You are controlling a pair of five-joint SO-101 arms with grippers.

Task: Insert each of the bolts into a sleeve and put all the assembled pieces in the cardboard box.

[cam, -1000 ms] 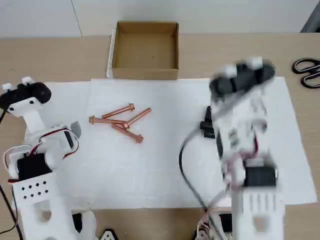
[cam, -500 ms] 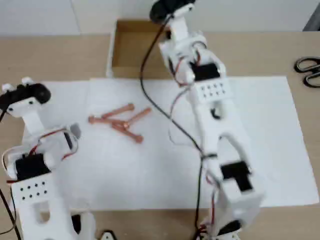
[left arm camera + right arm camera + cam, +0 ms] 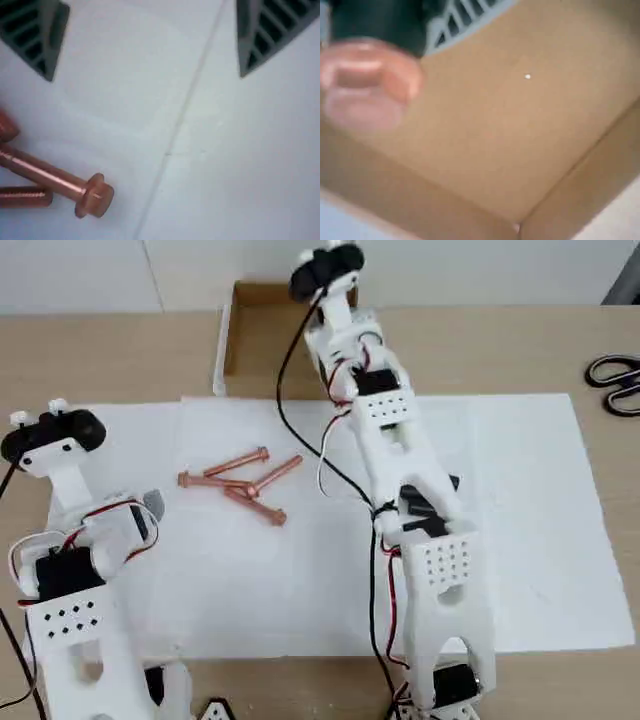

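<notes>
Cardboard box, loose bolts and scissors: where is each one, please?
cardboard box [image 3: 255, 340]: high view, bare floor.
bolts [image 3: 236, 462]: high view, shaft of the upper bolt.
scissors [image 3: 620, 386]: high view, handles.

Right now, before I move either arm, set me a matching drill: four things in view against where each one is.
Things: 1 loose copper-coloured bolts; 2 black-handled metal scissors; 3 right end effector; 4 left end effector.
Places: A bare wooden tabletop, far right; B above the open brown cardboard box, with a held bolt; C white paper sheet, in a cluster; D open, low over the paper near a bolt head.
Pairs: 1-C, 2-A, 3-B, 4-D.
</notes>
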